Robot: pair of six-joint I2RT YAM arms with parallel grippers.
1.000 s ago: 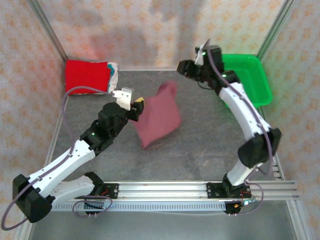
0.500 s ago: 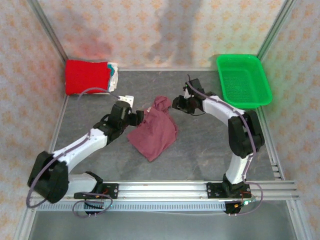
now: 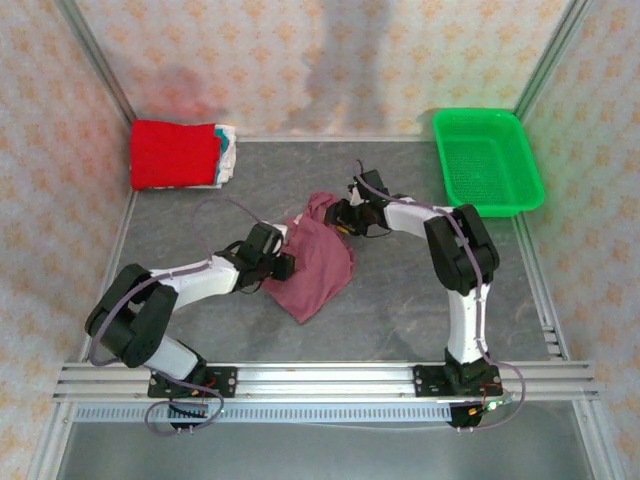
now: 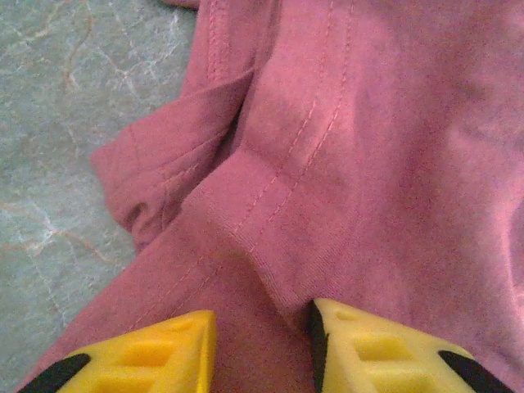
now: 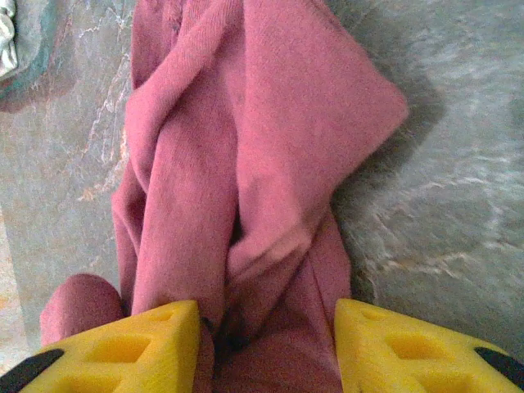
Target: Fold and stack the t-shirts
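A maroon t-shirt (image 3: 312, 262) lies crumpled on the grey table (image 3: 420, 290) near its middle, with no print showing. My left gripper (image 3: 283, 262) is low at the shirt's left edge. In the left wrist view its yellow fingers (image 4: 377, 348) are open over a stitched fold of the maroon t-shirt (image 4: 368, 164). My right gripper (image 3: 340, 215) is at the shirt's bunched far end. In the right wrist view its fingers (image 5: 393, 344) are wide open over a thick roll of the shirt (image 5: 278, 106). A bright red folded shirt (image 3: 173, 153) sits on whitish folded ones (image 3: 229, 150) at the back left corner.
A green plastic basket (image 3: 487, 160) stands at the back right corner. Metal frame posts and patterned walls close in the back and sides. The aluminium rail (image 3: 330, 378) with both arm bases runs along the near edge. Bare table lies to the right of the shirt and in front of it.
The shirt was swinging in the air between both raised grippers and now rests bunched on the table. Both arms have come down low, the right one in from the back.
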